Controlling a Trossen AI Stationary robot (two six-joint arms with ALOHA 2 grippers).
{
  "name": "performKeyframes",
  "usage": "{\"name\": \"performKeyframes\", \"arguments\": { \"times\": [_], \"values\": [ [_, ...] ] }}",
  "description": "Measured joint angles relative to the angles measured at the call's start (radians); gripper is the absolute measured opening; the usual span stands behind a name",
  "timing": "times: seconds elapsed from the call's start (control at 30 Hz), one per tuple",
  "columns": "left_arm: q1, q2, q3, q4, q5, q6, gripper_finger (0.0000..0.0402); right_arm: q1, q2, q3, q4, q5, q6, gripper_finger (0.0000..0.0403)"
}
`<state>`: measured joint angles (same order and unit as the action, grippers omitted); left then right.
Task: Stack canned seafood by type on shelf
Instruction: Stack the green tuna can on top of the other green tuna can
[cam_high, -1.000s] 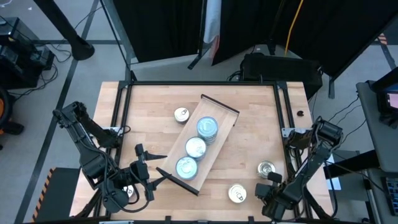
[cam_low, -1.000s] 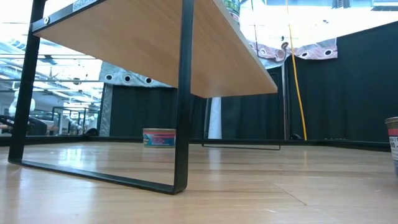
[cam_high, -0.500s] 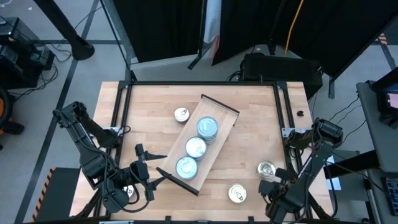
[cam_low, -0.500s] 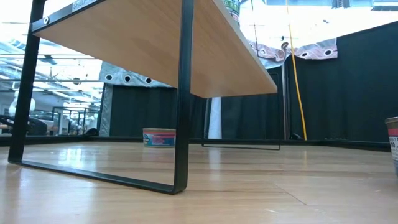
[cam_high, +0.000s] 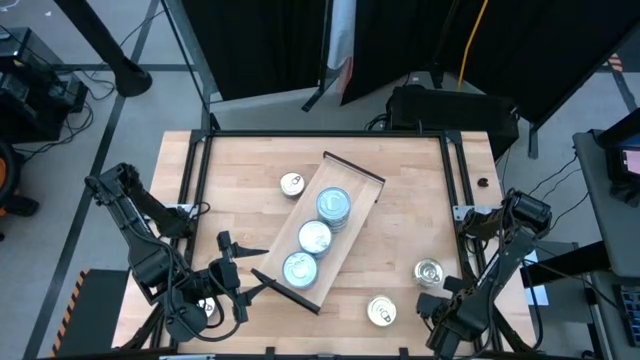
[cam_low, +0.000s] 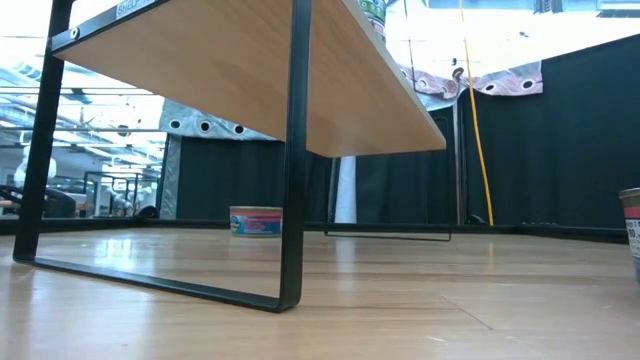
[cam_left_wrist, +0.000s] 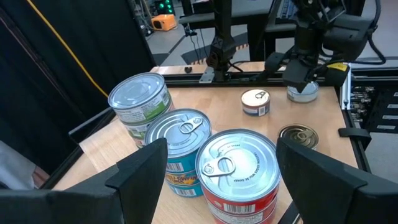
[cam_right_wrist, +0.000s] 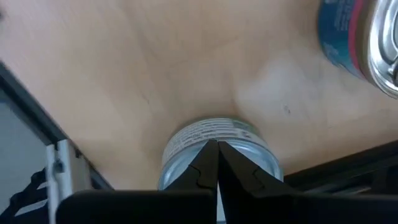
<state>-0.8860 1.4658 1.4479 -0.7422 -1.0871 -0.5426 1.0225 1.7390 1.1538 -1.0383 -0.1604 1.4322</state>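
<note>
Shifting: right gripper (cam_high: 437, 297) slightly since earlier | shelf (cam_high: 318, 230) unchanged

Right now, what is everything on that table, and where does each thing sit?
Shelf: one, light wood with dark end rails, lying diagonally mid-table.
Tin stacks on the shelf: three, silver tops, in a row along it; labels green, blue and red.
Loose tins: five, silver-gold tops; one beside the shelf's far side, one by the left arm, three near the right front corner.
Table: one, pale butcher-block with dark frame.
Left end effector: open, at the shelf's near end.
Right end effector: shut, by the loose tin at the right edge.
</note>
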Motion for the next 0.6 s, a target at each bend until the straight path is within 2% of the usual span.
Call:
{"name": "performKeyframes", "arguments": {
  "times": [0.43,0.6],
  "values": [
    [0.0,0.0,0.0,0.0,0.0,0.0,0.0301,0.0,-0.008,-0.07,0.108,-0.003,-0.011,0.0],
    [0.0,0.0,0.0,0.0,0.001,0.0,0.0301,-0.009,0.008,-0.122,0.204,0.039,-0.02,0.0]
  ]
}}
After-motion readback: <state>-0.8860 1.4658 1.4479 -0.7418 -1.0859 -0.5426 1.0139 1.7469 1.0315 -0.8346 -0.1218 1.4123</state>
